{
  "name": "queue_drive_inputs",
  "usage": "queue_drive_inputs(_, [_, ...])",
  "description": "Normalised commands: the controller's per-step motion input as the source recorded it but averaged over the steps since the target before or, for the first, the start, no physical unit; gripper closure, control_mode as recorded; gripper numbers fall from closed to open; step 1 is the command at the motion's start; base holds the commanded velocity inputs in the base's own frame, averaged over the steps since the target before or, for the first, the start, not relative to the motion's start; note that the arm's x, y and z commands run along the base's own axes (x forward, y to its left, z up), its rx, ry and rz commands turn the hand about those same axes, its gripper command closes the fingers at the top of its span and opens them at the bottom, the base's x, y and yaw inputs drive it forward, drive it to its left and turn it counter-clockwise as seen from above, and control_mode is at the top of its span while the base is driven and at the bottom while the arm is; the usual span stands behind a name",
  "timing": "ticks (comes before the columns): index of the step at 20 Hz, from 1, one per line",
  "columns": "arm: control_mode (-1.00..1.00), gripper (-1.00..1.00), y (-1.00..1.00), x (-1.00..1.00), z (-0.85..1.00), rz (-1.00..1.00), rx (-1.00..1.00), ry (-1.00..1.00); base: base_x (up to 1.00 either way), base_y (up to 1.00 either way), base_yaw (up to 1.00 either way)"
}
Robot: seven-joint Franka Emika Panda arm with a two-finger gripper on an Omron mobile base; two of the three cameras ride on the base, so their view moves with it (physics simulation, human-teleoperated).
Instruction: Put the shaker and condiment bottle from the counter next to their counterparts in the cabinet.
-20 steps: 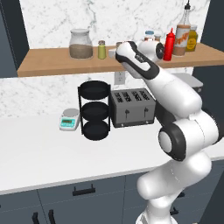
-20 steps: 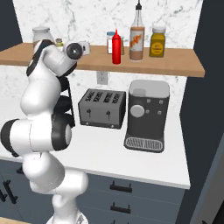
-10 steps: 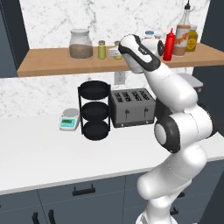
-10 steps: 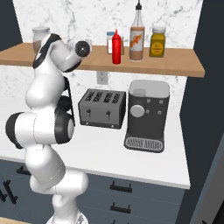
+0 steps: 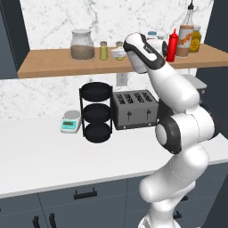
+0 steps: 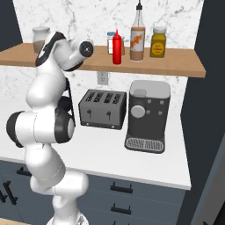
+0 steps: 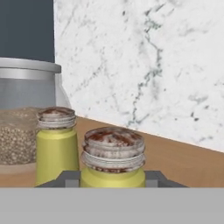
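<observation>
My gripper (image 7: 113, 178) is shut on the shaker (image 7: 113, 157), a small yellow-green cylinder with a grey cap. Its counterpart shaker (image 7: 56, 144) stands just to the left on the wooden cabinet shelf (image 7: 183, 162). From the left base view the held shaker (image 5: 119, 46) is close beside the counterpart (image 5: 103, 50), above the shelf board (image 5: 53, 67); I cannot tell whether it touches the board. The condiment bottle (image 5: 187, 33), brown-orange with a black tip, stands on the shelf next to the red squeeze bottle (image 5: 171, 44). Both bottles (image 6: 137, 37) (image 6: 117, 47) also show from the right.
A large glass jar (image 5: 82, 44) stands left of the shakers. A mustard-yellow jar (image 6: 159, 42) is at the shelf's right end. Below on the counter are a black three-tier rack (image 5: 95, 111), a small scale (image 5: 71, 121), a toaster (image 5: 136, 109) and a coffee machine (image 6: 147, 116).
The arm's upper links have swung and the wrist has turned. The hand with the shaker has stayed almost in place beside the other shaker.
</observation>
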Motion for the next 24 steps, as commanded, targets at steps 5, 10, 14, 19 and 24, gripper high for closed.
queue_drive_inputs(5, [-1.00,1.00,0.25,0.05,-0.03,0.00,0.00,-0.03,0.00,0.00,0.00])
queue_drive_inputs(10, [-1.00,1.00,0.21,0.11,-0.03,0.00,0.01,-0.02,0.00,0.00,0.00])
queue_drive_inputs(14, [-1.00,-1.00,0.06,0.06,-0.08,0.00,0.01,-0.03,0.00,0.00,0.00])
queue_drive_inputs(19, [-1.00,-1.00,-0.01,0.00,-0.12,0.02,0.00,-0.04,0.00,0.00,0.00])
queue_drive_inputs(24, [-1.00,-1.00,-0.14,0.00,-0.08,0.05,0.00,-0.05,0.00,0.00,0.00])
